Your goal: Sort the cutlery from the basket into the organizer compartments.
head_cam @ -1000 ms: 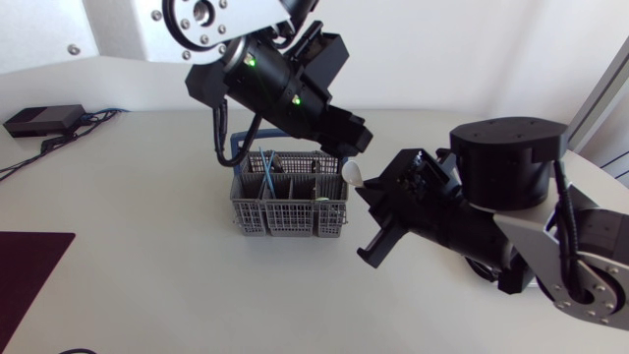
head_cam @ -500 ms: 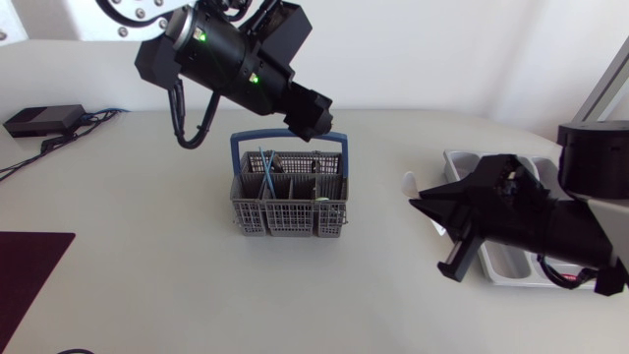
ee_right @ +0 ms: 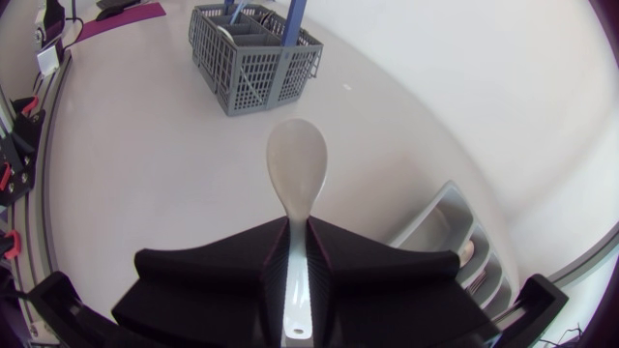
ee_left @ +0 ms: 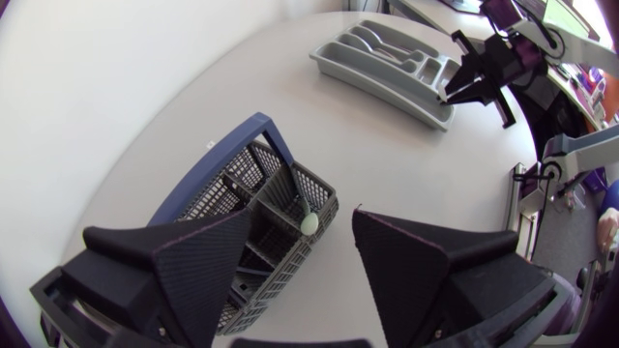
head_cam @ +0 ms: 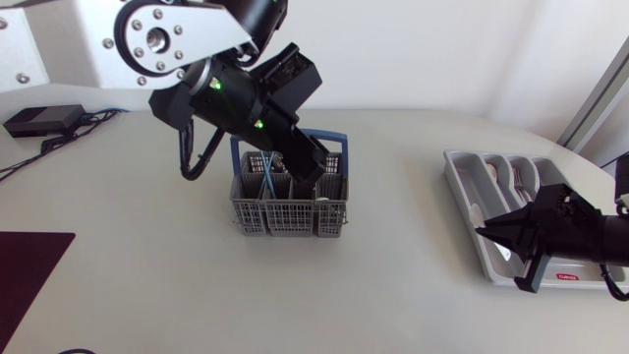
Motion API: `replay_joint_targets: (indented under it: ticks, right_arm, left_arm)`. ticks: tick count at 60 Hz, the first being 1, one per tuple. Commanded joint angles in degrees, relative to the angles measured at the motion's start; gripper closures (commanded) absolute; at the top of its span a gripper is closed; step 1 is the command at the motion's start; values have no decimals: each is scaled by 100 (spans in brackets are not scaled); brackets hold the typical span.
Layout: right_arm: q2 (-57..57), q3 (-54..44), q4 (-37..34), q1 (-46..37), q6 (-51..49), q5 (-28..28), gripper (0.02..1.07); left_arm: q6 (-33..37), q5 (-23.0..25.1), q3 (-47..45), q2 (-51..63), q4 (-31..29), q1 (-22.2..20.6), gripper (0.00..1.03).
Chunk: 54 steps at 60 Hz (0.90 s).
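Over the pale worktop [head_cam: 147, 285], my right end effector [ee_right: 298, 224] pinched a white spoon [ee_right: 297, 174] above the grey organizer's [head_cam: 460, 185] rim. My left end effector [ee_left: 302, 217] hung spread above the basket [head_cam: 288, 214]. A dark mat [head_cam: 28, 267] lay at the worktop's corner.

Only one written word can be read in any view. The only print in sight is a small red label [head_cam: 567, 276] at the lower right of the head view. It sits on the near end of the grey organizer [head_cam: 460, 187], and its lettering reads "Curver".
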Motion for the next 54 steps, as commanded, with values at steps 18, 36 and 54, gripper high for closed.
replay_joint_targets:
  ticks: [18, 36, 54]
  right_arm:
    - [1904, 1443, -1339, -1920, -3335, -212, 100]
    - [3179, 2146, -1700, -2913, -5040, 105, 100]
    - [3838, 2524, -1568, -3212, -5541, 825, 100]
  left_arm:
    - [584, -54, -381, -89, 33, -145, 31]
    - [628, -80, -469, -89, 25, -180, 31]
    - [839, -221, -478, -46, -98, -417, 31]
